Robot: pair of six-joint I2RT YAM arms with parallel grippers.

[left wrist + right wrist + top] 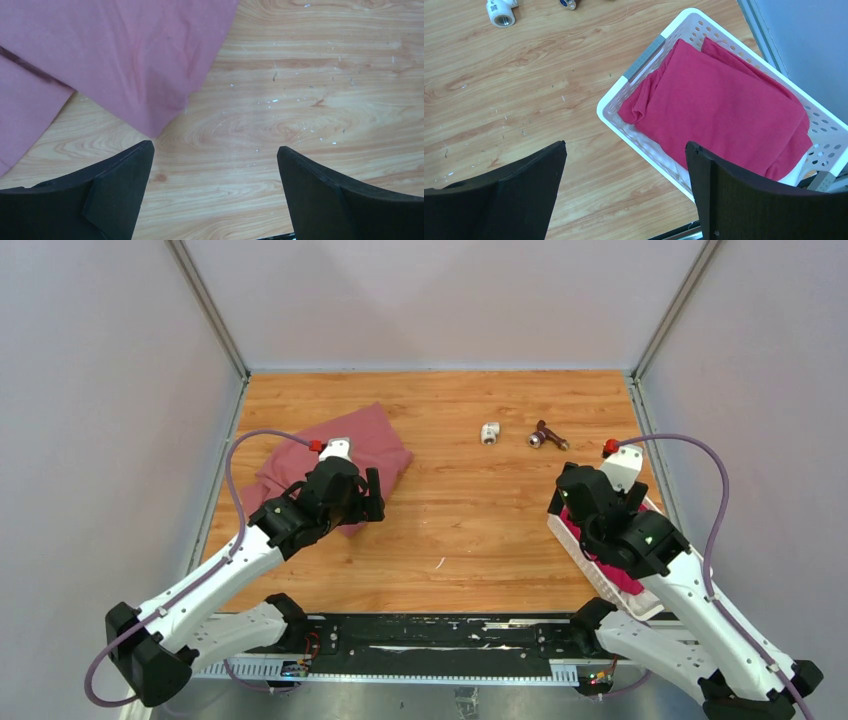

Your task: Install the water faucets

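The dark reddish-brown tap with a silvery end lies on the wooden table at the far middle-right. The small white pipe fitting lies just left of it, apart from it. The fitting also shows at the top left of the right wrist view, with the tap's silvery end at the top edge. My left gripper is open and empty over bare wood beside the pink cloth. My right gripper is open and empty over the far end of the white basket.
A pink-red cloth lies crumpled at the left, partly under my left arm. The white slatted basket holds a folded red cloth at the right edge, under my right arm. Grey walls close the table on three sides.
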